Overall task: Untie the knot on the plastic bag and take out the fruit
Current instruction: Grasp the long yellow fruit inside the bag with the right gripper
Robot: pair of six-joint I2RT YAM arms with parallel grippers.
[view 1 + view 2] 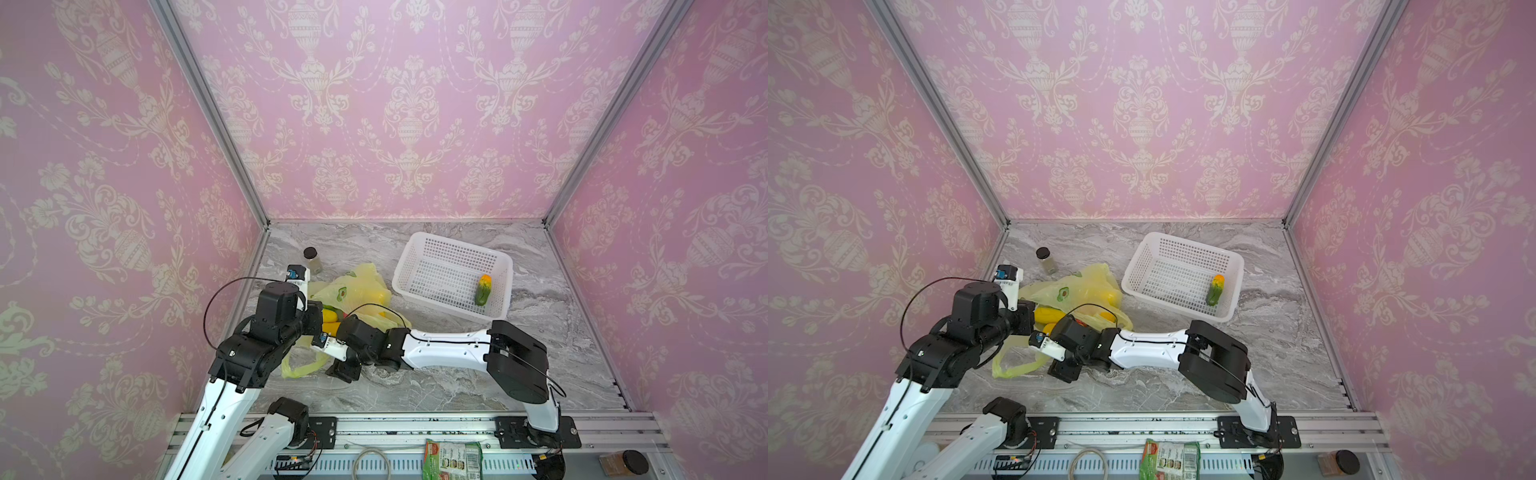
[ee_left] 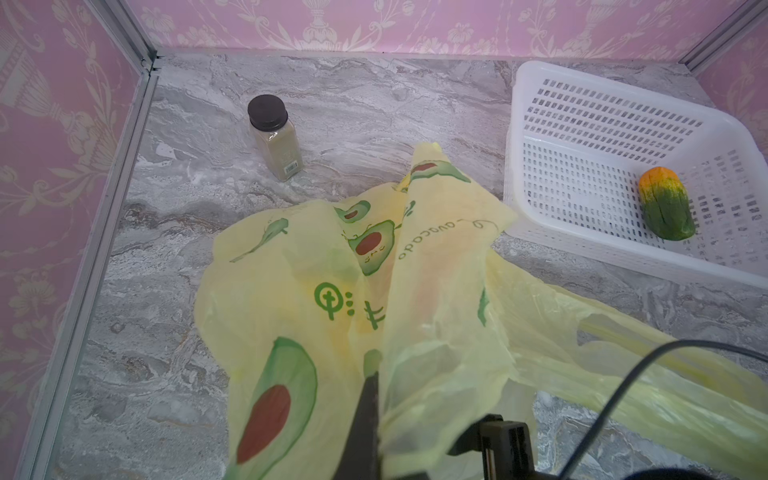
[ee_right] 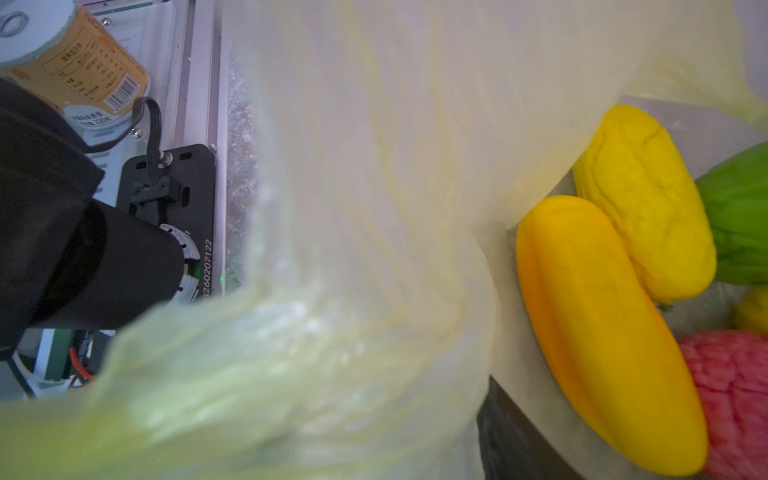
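One plastic bag lies left of centre, its film pinched in the tightly closed left gripper. The right gripper sits at the bag's near mouth, partly open, though I cannot tell whether it is closing. Of the fruit, two yellow oblongs, one green piece and one pink ball show in the mouth; one green-orange piece lies in the single white basket, far right

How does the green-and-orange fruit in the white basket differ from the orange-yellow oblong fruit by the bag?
The green-and-orange toy fruit is two-toned and rough; the orange-yellow oblong toy fruit is plain and smooth. The green-and-orange one lies alone in the white perforated plastic basket; the orange-yellow one touches other pieces at the thin yellow-green plastic bag. Both are oblong.
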